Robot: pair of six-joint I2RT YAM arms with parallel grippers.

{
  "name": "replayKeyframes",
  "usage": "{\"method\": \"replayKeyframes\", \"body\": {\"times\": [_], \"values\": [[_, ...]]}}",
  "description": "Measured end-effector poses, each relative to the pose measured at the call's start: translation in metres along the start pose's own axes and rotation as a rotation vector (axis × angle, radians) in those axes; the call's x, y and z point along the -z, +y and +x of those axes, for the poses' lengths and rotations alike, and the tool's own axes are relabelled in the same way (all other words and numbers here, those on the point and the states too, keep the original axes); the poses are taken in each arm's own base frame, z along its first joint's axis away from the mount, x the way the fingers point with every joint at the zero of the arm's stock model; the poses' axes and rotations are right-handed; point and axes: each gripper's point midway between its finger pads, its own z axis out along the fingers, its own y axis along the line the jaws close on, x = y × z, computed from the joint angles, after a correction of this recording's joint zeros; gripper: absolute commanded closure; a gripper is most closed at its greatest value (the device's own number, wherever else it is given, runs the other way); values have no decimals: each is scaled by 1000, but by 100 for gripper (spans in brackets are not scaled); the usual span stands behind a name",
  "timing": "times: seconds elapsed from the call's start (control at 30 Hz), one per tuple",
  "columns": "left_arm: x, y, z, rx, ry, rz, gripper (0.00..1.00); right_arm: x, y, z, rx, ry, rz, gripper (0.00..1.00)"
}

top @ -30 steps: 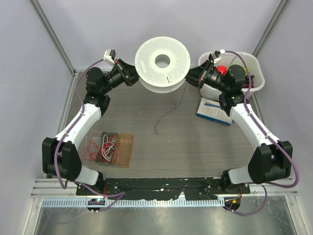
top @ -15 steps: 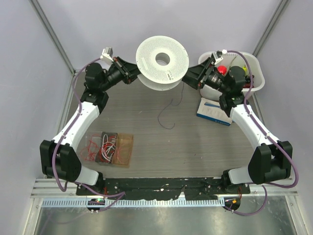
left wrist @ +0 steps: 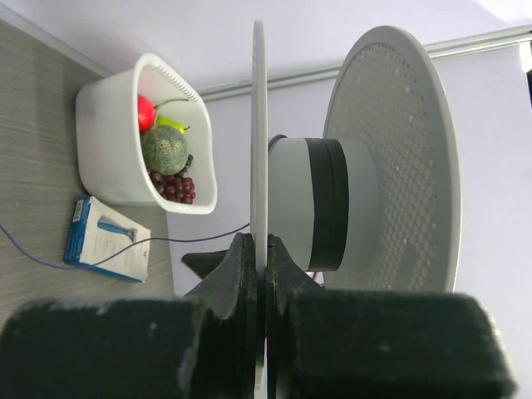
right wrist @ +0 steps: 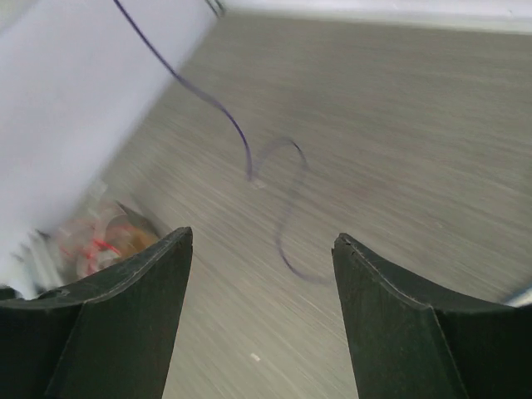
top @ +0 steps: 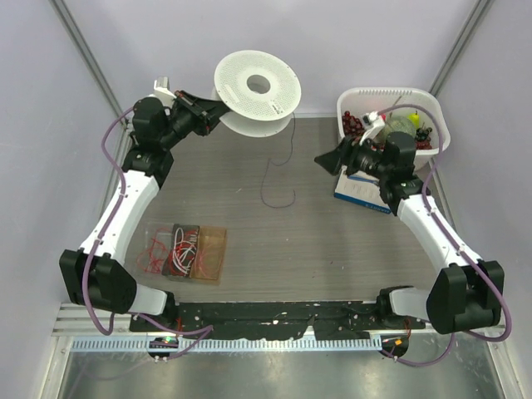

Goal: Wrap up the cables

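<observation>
A grey table with a fine wood grain running side to side fills the middle of the space. Plain, pale lavender-grey walls close it in: a back wall, a left wall and a right wall. Two slanting metal posts mark the far corners. Along the near edge of the table lies a black plate, then a white slotted strip, and below it a shiny metal sheet. The light is soft and even, with faint shadows and a dull glare on the sheet.
</observation>
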Motion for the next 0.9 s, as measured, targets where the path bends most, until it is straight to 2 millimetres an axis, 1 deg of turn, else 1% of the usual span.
{"method": "replayKeyframes", "body": {"times": [0.03,0.07,0.13,0.2,0.27,0.3,0.37,0.43,0.47,0.53,0.6,0.67,0.77,0.9], "values": [[0,1,-1,-4,-5,-6,100,0,-6,9,48,25,15,27],[0,3,-1,-6,-9,-11,100,0,-12,23,106,65,32,27],[0,7,-1,-3,-14,-20,100,2,-24,59,194,161,55,27],[0,14,0,3,-14,-33,100,6,-35,98,235,262,72,27],[0,21,1,9,-15,-47,100,7,-42,120,230,319,86,27],[0,24,1,12,-15,-53,100,5,-49,128,216,340,103,27],[0,26,1,14,-15,-56,100,-2,-62,133,199,343,136,29],[0,26,1,13,-15,-54,100,-13,-76,137,168,334,169,32],[-1,25,1,12,-15,-51,100,-19,-83,142,150,331,185,33],[-1,25,1,11,-16,-49,100,-29,-95,151,113,332,209,33],[-2,25,1,11,-16,-49,100,-41,-106,167,84,354,225,33],[-3,27,0,11,-16,-50,100,-52,-109,180,74,380,226,33],[-7,31,-1,14,-15,-52,100,-70,-103,196,96,413,207,33],[-12,37,-2,16,-14,-52,100,-95,-97,197,141,416,201,35]]}}
